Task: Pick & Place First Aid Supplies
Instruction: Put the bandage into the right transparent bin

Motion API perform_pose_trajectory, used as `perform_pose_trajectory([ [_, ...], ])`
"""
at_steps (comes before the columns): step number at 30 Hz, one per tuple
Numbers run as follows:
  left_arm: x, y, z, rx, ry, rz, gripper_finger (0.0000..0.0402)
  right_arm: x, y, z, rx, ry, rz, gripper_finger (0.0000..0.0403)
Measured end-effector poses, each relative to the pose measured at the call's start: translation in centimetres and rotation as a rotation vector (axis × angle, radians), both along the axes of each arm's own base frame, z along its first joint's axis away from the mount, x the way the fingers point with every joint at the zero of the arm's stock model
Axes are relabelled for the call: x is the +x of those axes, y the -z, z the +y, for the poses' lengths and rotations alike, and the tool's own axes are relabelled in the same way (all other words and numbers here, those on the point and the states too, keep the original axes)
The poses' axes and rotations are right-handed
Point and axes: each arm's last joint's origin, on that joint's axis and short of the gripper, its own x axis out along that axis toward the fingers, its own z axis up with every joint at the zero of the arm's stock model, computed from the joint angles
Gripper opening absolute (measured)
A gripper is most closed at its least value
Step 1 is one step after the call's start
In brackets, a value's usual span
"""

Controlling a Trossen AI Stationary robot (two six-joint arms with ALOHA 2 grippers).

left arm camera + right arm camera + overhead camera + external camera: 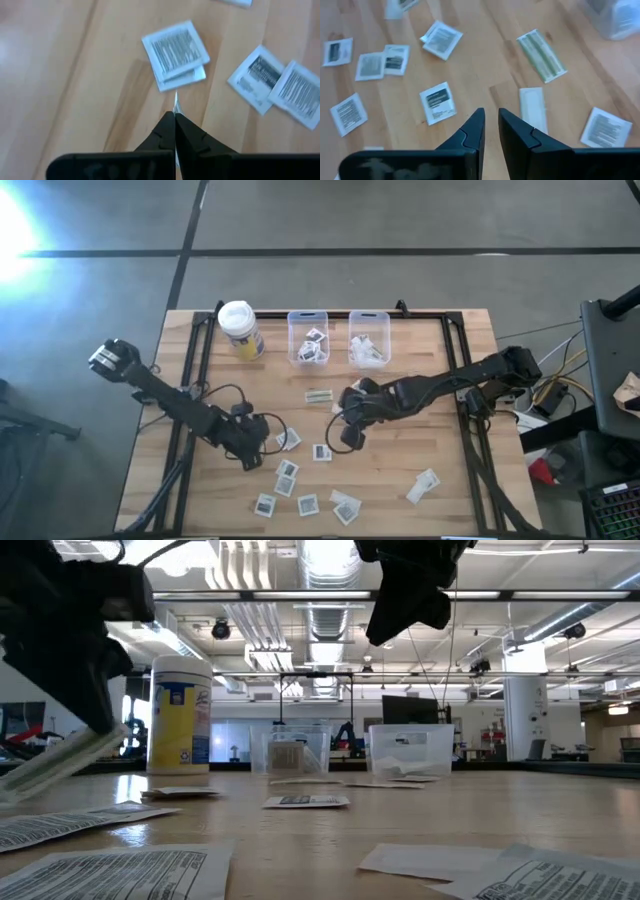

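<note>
Several small white packets of first aid supplies lie flat on the wooden table point(420, 380), among them a stacked pair point(175, 52) and a greenish strip point(541, 54). My left gripper point(175, 117), over the table's near left point(262, 438), is shut on one white packet point(60, 765). My right gripper point(491, 120) hangs above the table's middle point(345, 436). Its fingers stand slightly open with nothing between them. A dark-patched square packet point(437, 102) and a white strip point(532, 107) lie below it. My left gripper pinches a white packet between its two fingers. The wrist view shows it edge-on, a thin white edge point(176, 102) sticking out past the fingertips. The fingers slant down from above. The packet point(60, 765) hangs slanted below them, lifted off the table.
Two clear bins point(308, 338) point(369, 338) holding some packets stand at the table's far edge. A yellow container with a white lid point(240, 330) stands to their left. Loose packets lie near the front edge point(308, 503) and at the near right point(423, 485).
</note>
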Motion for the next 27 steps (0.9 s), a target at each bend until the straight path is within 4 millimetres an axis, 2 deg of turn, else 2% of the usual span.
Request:
perform_pose_trajectory([
  [6, -0.2, -1.6, 0.4, 0.036, -0.004, -0.120, 0.0000, -0.5, 0.1, 2.1, -0.009, -0.058, -0.002, 0.0052],
  [9, 0.0, -2.6, 0.4, 0.056, 0.002, -0.209, 0.0000, -0.9, 0.4, 2.9, -0.050, -0.031, -0.015, 0.0052],
  [14, 0.2, -3.7, 0.5, 0.094, -0.006, -0.322, 0.0000, -1.2, 1.4, 4.0, -0.058, -0.031, -0.056, 0.0052],
  [21, 0.9, -4.7, 0.4, 0.173, -0.017, -0.455, 0.0000, -0.7, 2.6, 4.4, -0.008, -0.038, -0.181, 0.0054],
  [27, 1.7, -5.4, 0.1, 0.232, -0.020, -0.553, 0.0000, -0.4, 3.2, 4.5, -0.001, -0.067, -0.275, 0.0074],
])
